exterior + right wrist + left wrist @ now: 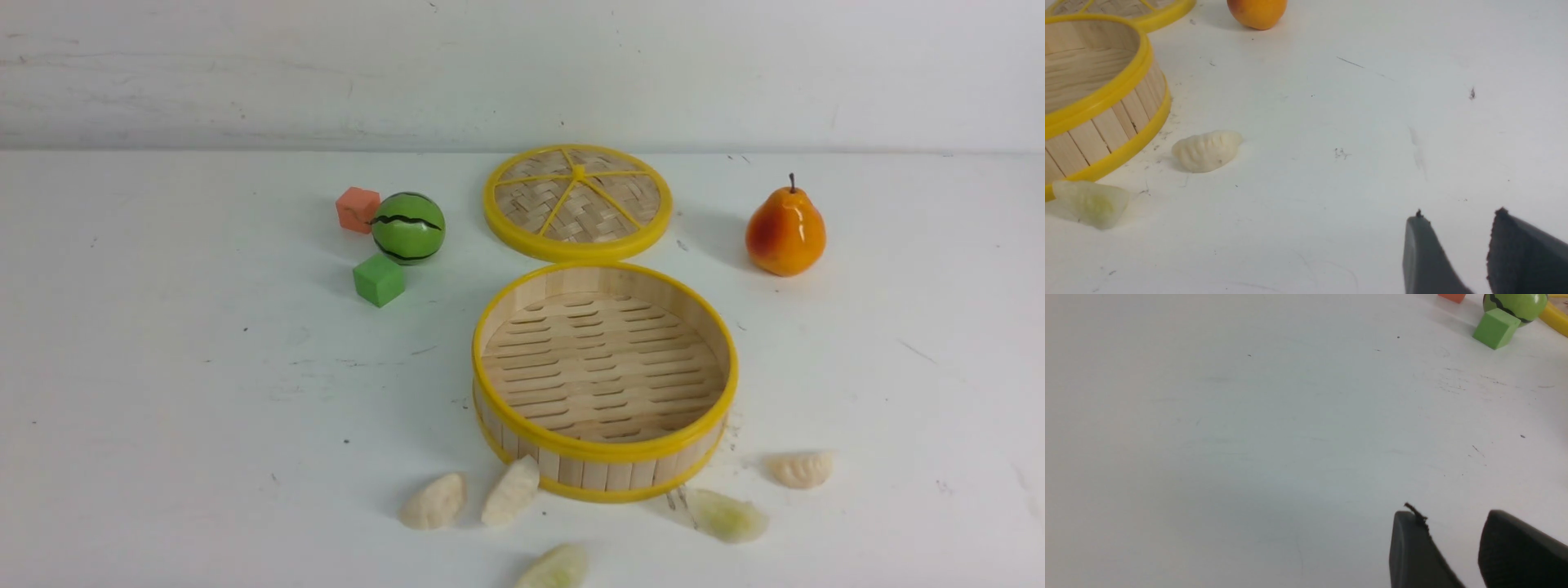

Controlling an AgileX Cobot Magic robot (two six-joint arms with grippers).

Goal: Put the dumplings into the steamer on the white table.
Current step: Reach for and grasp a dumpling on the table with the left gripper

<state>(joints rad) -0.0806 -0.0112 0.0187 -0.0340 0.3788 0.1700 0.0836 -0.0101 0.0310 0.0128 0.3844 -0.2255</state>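
Note:
The steamer stands empty in the middle of the white table. Several dumplings lie round its near side. Two cream ones are at its front left and one cream one at its front right. A greenish one lies by the front wall, another nearest me. Neither gripper shows in the front view. My left gripper is open over bare table. My right gripper is open too, well apart from a cream dumpling, a greenish dumpling and the steamer.
The woven lid lies flat behind the steamer. An orange pear stands at the back right. At the back left sit an orange cube, a watermelon ball and a green cube.

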